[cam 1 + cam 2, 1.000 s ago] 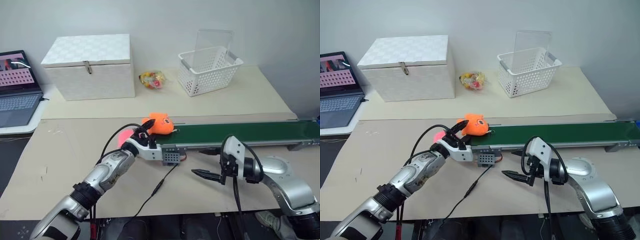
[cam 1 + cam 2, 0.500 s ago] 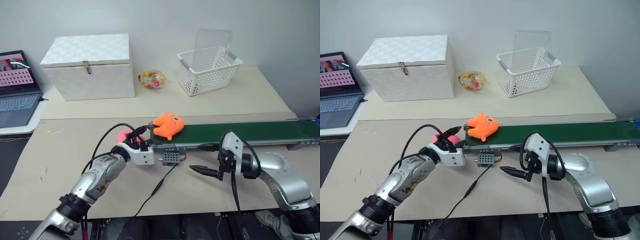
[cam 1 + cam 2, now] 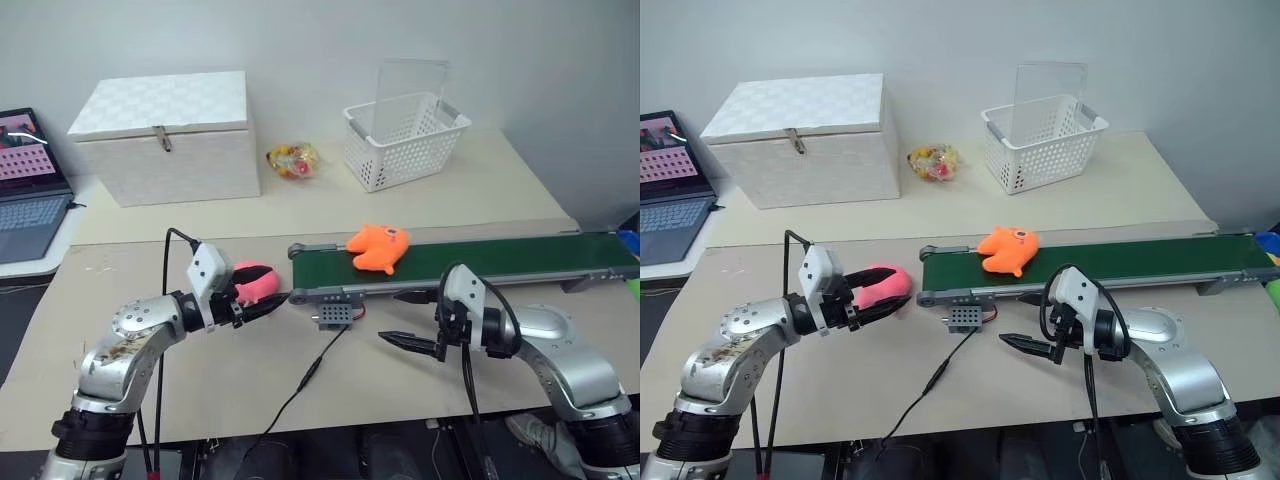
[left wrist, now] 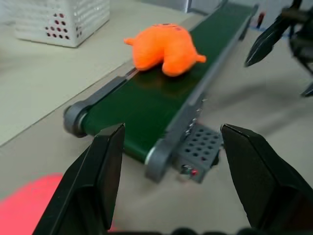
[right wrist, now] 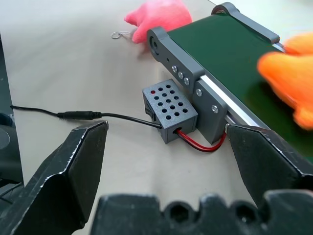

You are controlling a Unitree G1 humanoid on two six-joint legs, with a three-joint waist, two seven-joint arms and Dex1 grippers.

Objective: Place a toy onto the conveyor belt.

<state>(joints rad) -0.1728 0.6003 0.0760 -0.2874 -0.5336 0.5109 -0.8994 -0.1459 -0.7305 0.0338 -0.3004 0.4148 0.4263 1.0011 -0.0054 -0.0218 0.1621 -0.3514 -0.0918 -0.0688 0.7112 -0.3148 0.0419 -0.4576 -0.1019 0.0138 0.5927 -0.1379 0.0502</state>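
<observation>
The orange plush toy (image 3: 376, 247) lies on the dark green conveyor belt (image 3: 500, 258), a little in from the belt's left end roller, free of both grippers. In the left wrist view the toy (image 4: 166, 46) rests on the belt (image 4: 142, 105) well beyond the open fingers. My left gripper (image 3: 270, 303) hovers open and empty left of the belt's end, next to a pink plush (image 3: 250, 280). My right gripper (image 3: 390, 316) stands open and empty in front of the belt, near the grey motor box (image 5: 171, 110).
A white lidded box (image 3: 165, 135), a yellow-red wrapped bundle (image 3: 291, 158) and a white basket (image 3: 405, 140) line the back of the table. A laptop (image 3: 25, 190) sits at far left. A black cable (image 3: 310, 375) runs from the motor box toward the table's front edge.
The toy has travelled right along the belt, away from my left gripper. My left arm has drawn back to the left and rolled over, still open. The right arm stayed put.
</observation>
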